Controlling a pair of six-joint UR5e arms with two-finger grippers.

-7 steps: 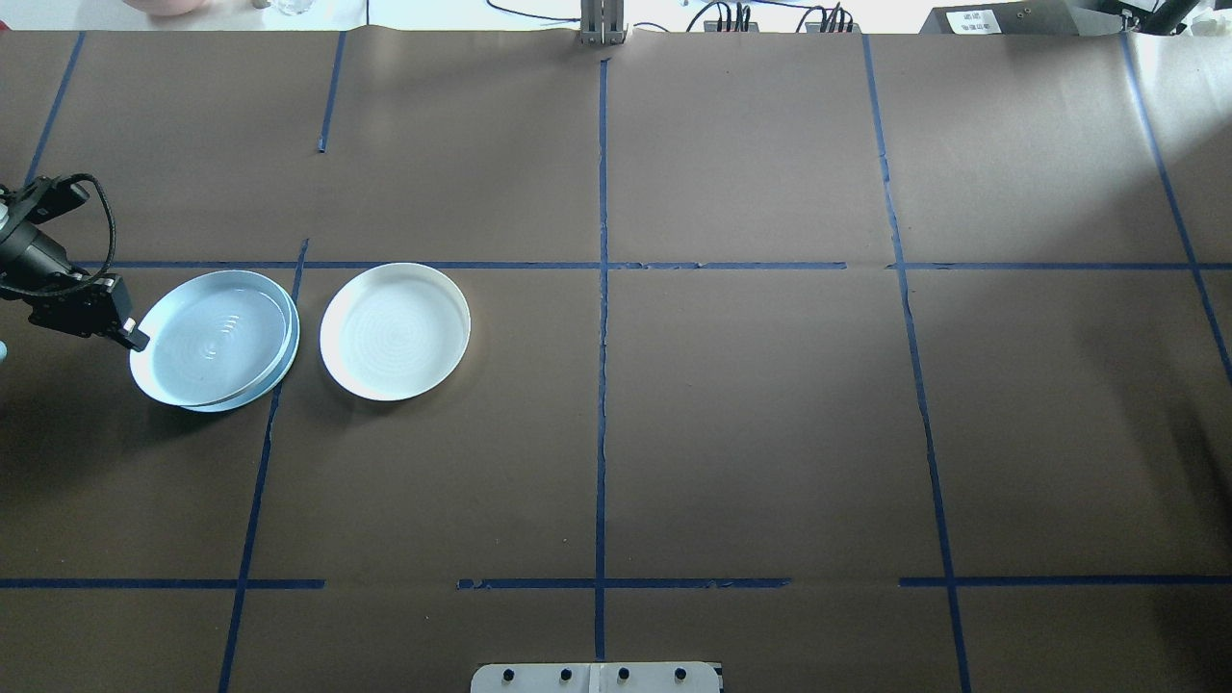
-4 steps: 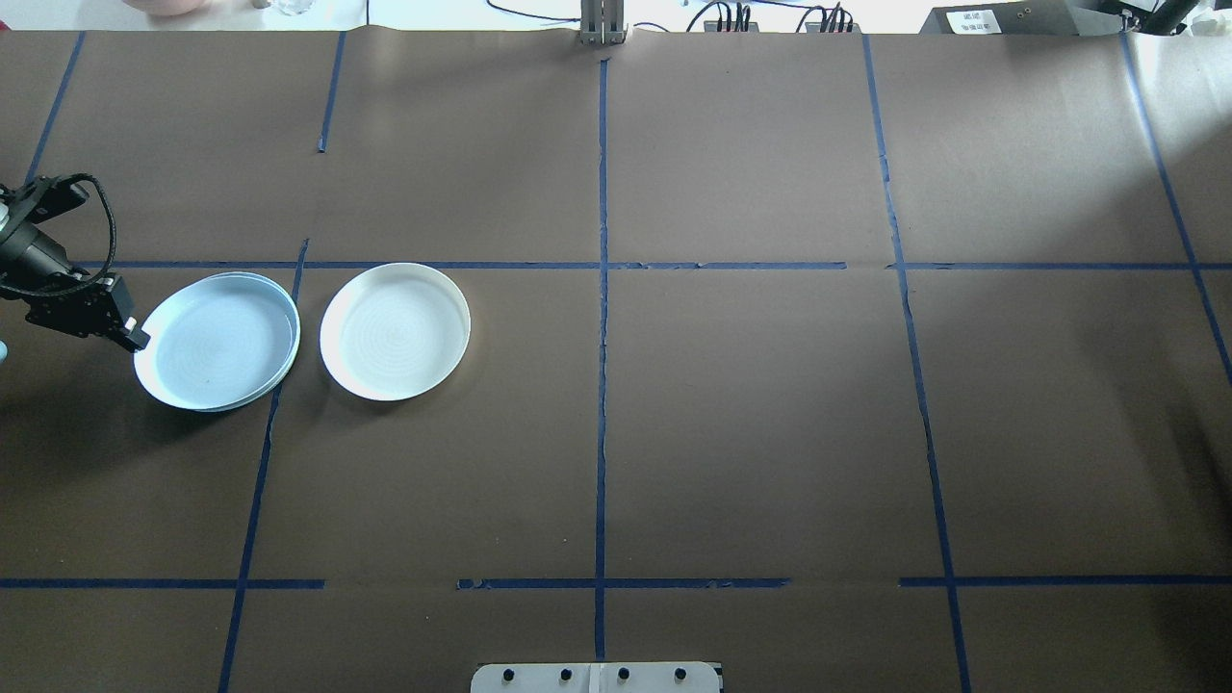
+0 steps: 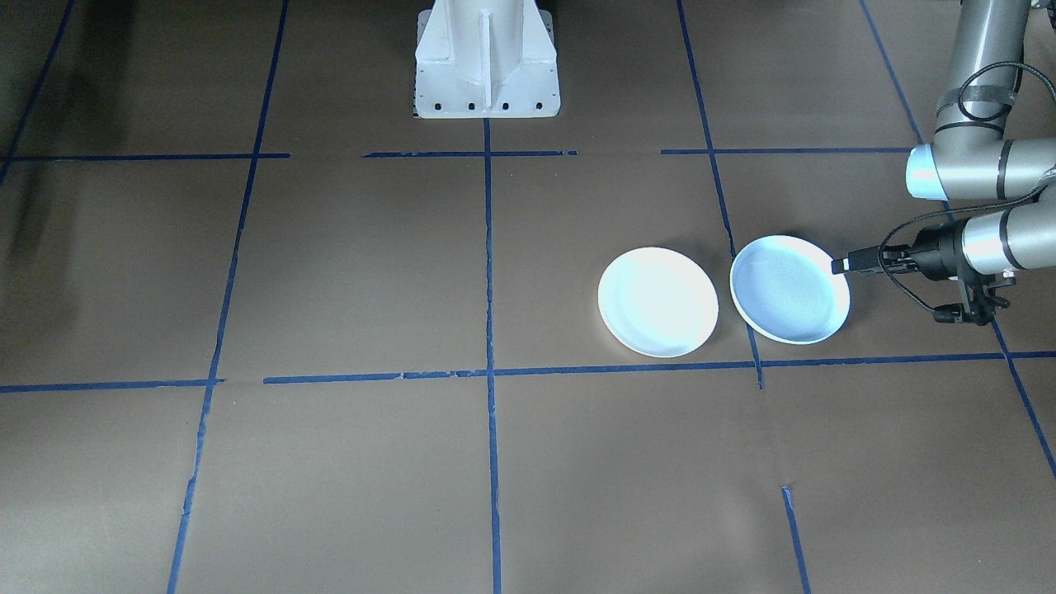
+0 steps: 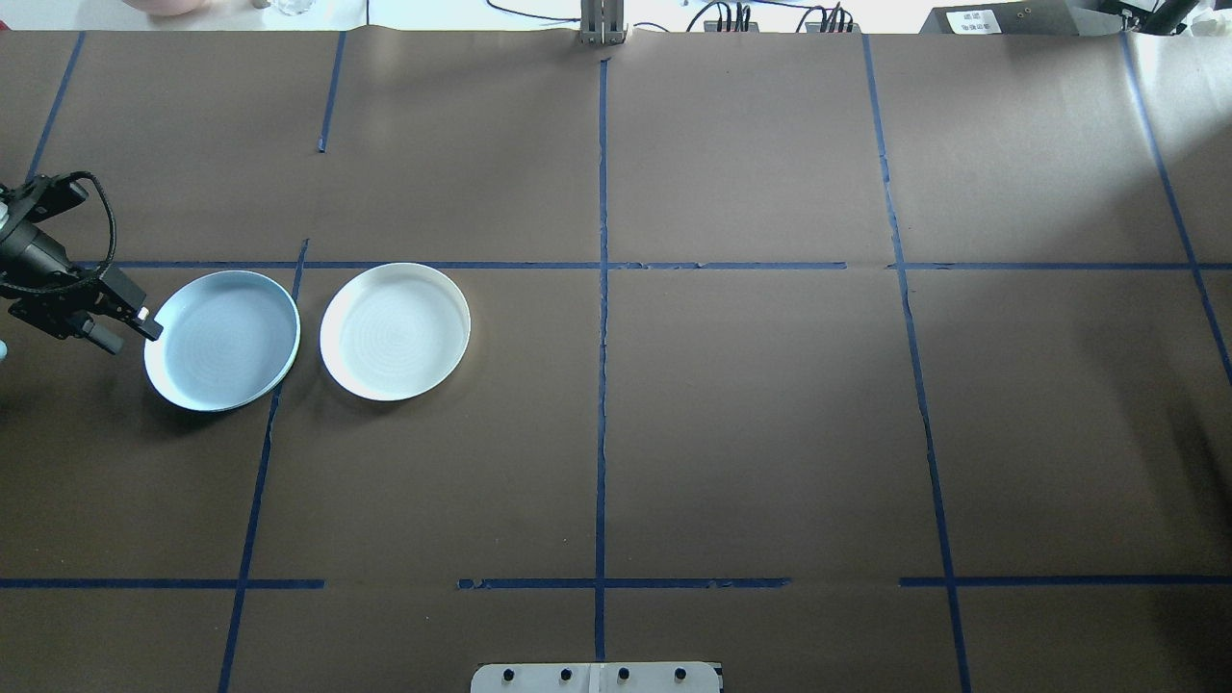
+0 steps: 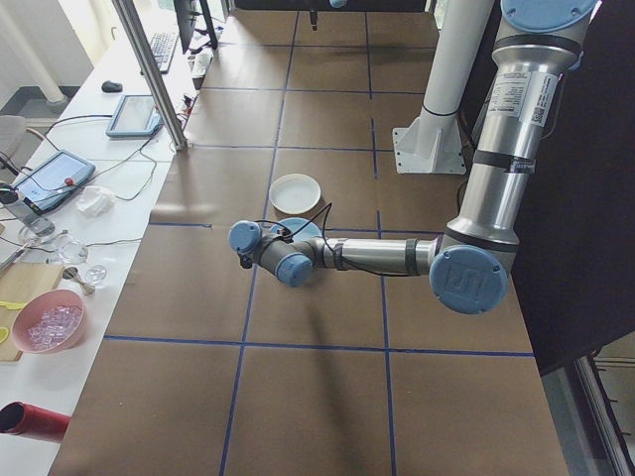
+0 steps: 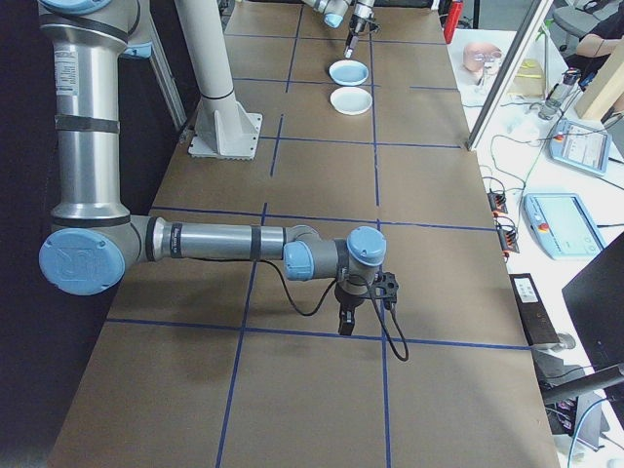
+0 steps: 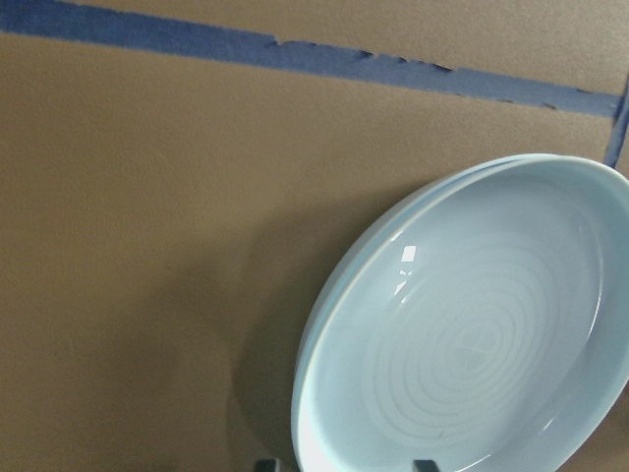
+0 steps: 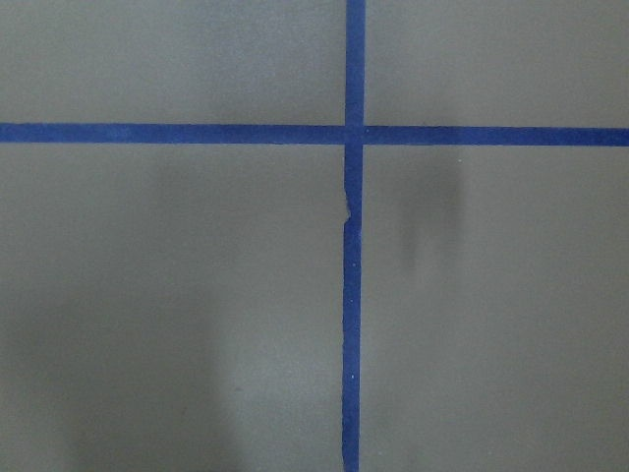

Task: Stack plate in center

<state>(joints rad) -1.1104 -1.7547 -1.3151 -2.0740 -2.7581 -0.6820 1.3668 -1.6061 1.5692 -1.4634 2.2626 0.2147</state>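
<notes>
A light blue plate (image 4: pixel 223 339) lies flat at the table's left, nested on a second blue plate whose rim (image 7: pixel 442 185) shows just outside it in the left wrist view. A white plate (image 4: pixel 395 330) sits right beside them, apart. My left gripper (image 4: pixel 135 337) is at the blue plate's left rim and open, one finger on each side of the edge (image 7: pixel 344 464). From the front, its tip (image 3: pixel 839 266) meets the blue plate (image 3: pixel 789 289), with the white plate (image 3: pixel 657 301) alongside. My right gripper (image 6: pixel 346 322) hangs well above bare table far away; I cannot tell its state.
Blue tape lines (image 4: pixel 602 318) cut the brown table into squares, crossing near the centre. The robot's white base (image 3: pixel 487 62) stands at the table's near edge. Cables and boxes (image 4: pixel 1001 17) line the far edge.
The blue plate, held raised and tilted by its left rim, has come down flat onto the plate beneath it. My left gripper has opened at the rim.
</notes>
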